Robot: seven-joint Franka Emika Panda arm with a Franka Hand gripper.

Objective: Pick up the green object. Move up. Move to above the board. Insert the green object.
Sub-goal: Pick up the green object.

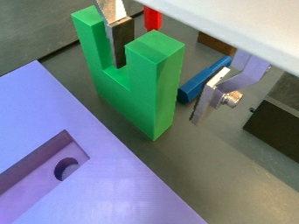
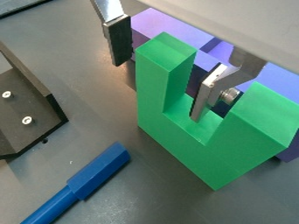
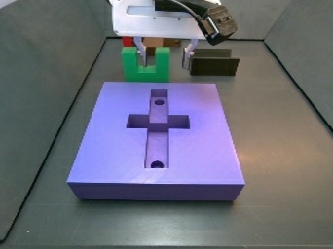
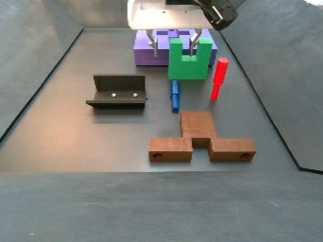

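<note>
The green object [image 2: 198, 122] stands upright on the worktop [image 4: 113, 142] just beyond the far edge of the board [image 3: 156, 136], prongs up. The gripper [image 1: 176, 57] hangs low over it with its jaws released: in both wrist views one silver finger [image 1: 115, 17] sits in or beside the notch near one prong and the other finger [image 2: 214, 94] stands by the second prong, neither clearly pressing the block. Near the green object a blue peg [image 2: 82, 184] lies and a red peg [image 4: 220, 77] stands upright; the fixture [image 4: 116, 92] stands farther off.

Blue peg [image 4: 176, 95] btwn fixture [image 4: 119, 92] & red peg [image 4: 220, 78]; brown U-block [image 4: 199, 140] nearer front.
</note>
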